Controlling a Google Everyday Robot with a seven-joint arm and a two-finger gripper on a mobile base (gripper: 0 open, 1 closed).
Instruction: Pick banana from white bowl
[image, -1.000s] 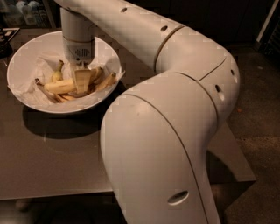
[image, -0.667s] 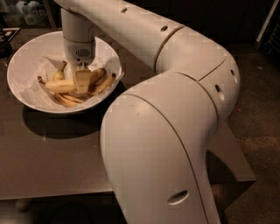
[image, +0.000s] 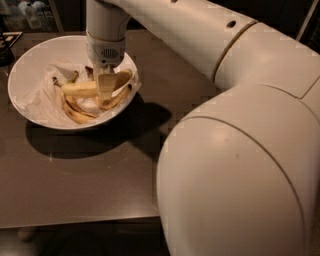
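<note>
The robot's bulky white arm (image: 240, 150) filled the right side and reached across a dark grey-brown table (image: 75, 185) in a dim room. The white bowl (image: 30, 55) sat at the table's far left, lined with crumpled paper (image: 40, 100), its shadow falling toward the camera. The gripper (image: 105, 86) pointed down into the bowl, clamped around the middle of the banana (image: 77, 89). The banana lay level above thinner brown-tipped bananas (image: 75, 112).
</note>
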